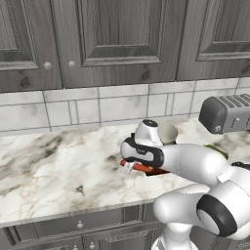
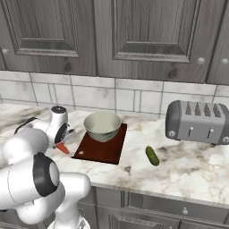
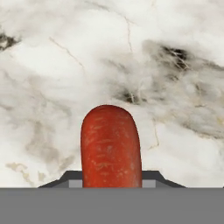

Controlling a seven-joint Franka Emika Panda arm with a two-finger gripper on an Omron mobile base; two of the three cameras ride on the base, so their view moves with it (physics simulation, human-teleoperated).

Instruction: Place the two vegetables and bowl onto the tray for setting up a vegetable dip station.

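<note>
1. Gripper (image 2: 62, 144) sits low over the marble counter (image 1: 58, 161), just left of the tray (image 2: 103, 150) as the right base view shows it. Fingers are closed on the carrot (image 3: 110, 146); the hand view has the orange-red piece rising from between the fingertips, blunt end pointing away from the hand.
2. Carrot's free end sticks out below the hand in both base views, close to the counter. Whether it is lifted clear or resting on the surface cannot be told.
3. Bowl (image 2: 102, 125) is already on the tray, at the rear, toward the wall. The near part of the tray is bare.
4. Cucumber (image 2: 152, 155) lies on the counter on the tray's far side from the gripper, between tray and toaster (image 2: 197, 121), well apart from the hand.
5. Key relation: the tray lies directly beside the held carrot, toward the toaster. Carrot's long axis runs roughly toward the tray's left edge, angled down.
6. Judgement: a short sideways carry toward the bare front half should set the carrot down without touching the bowl. The low rim must be cleared first.
</note>
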